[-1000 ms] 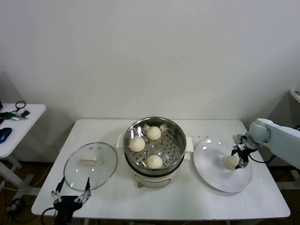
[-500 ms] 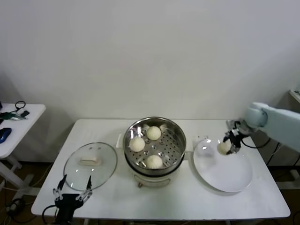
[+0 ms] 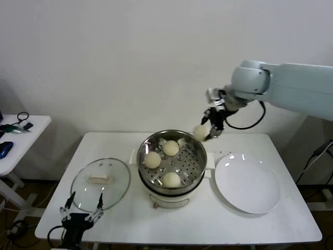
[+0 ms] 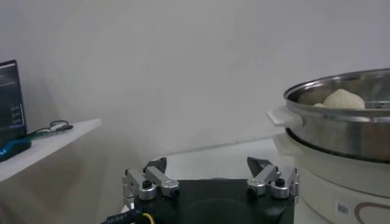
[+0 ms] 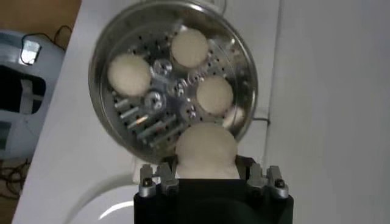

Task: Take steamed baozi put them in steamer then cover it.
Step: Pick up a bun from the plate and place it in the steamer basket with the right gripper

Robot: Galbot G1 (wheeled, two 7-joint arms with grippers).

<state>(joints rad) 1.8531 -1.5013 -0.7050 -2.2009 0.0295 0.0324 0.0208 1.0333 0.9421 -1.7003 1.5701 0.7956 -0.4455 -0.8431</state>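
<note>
The steel steamer (image 3: 195, 161) stands mid-table on its white base and holds three baozi (image 3: 152, 160) (image 3: 170, 148) (image 3: 171, 179). My right gripper (image 3: 208, 130) is shut on the fourth baozi (image 3: 200, 132) and holds it in the air above the steamer's far right rim. In the right wrist view this baozi (image 5: 205, 150) sits between the fingers, over the steamer (image 5: 244, 67). The glass cover (image 3: 100, 183) with its cream handle lies flat on the table left of the steamer. My left gripper (image 3: 81, 207) is open and empty by the table's front left edge, near the cover.
An empty white plate (image 3: 247, 183) lies on the table right of the steamer. A small side table (image 3: 21, 138) with cables stands far left. The left wrist view shows the steamer's side (image 4: 341, 131) close on one side.
My right gripper lifted the last baozi off the white plate and carried it up and left to above the steamer's rim. The plate is now empty. The left arm stayed put.
</note>
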